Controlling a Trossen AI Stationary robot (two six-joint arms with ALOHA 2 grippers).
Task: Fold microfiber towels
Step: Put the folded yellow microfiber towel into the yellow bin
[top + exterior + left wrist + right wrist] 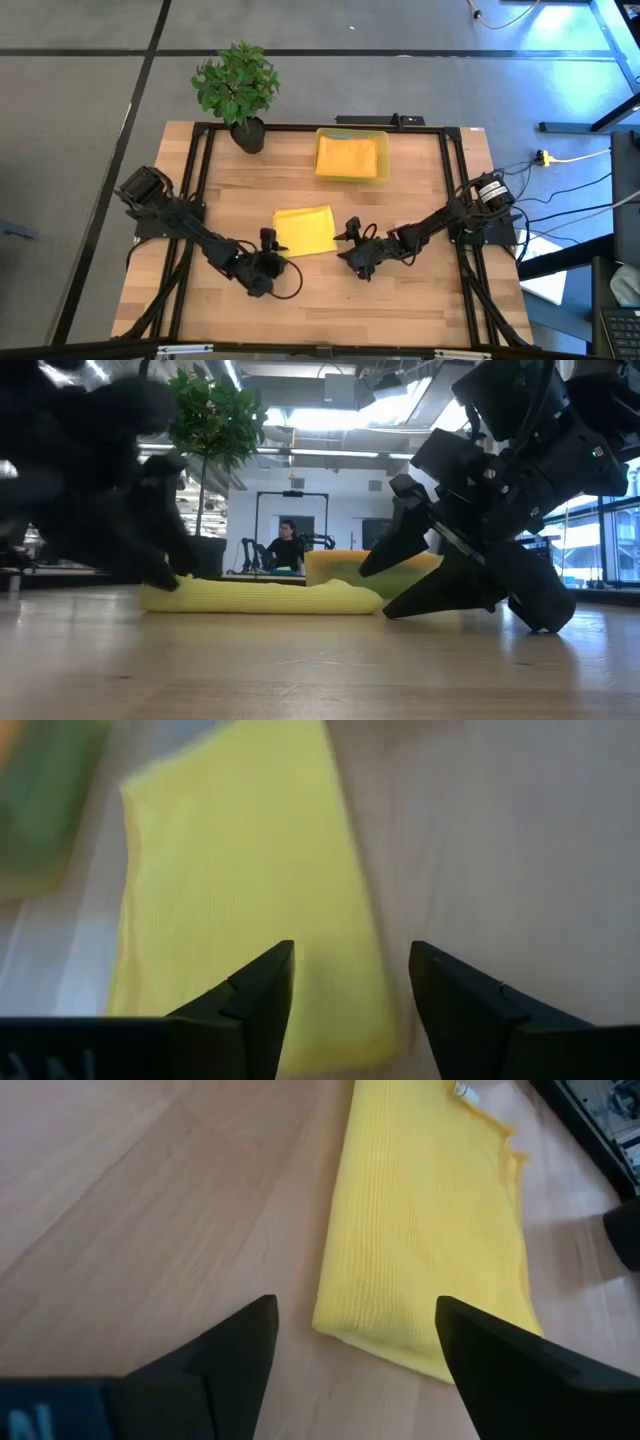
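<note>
— Looking down from above, where's the folded yellow towel [305, 231]?
— Mid-table, nearer us than the yellow bin [351, 157]; a potted plant [238, 88] stands beside that bin.
— And the wrist views?
— Left gripper [350, 995] and right gripper [355, 1345] both gape apart over the towel's edge, holding nothing.

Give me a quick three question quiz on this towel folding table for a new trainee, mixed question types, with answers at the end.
1. True or false: the yellow towel lies folded on the table, held by neither claw.
2. Which claw sits at the towel's right edge in the high view? A) left claw B) right claw
3. Fill in: the yellow bin holds an ______ towel.

Key: 1 true; 2 B; 3 orange. Both claws stand open.
</note>
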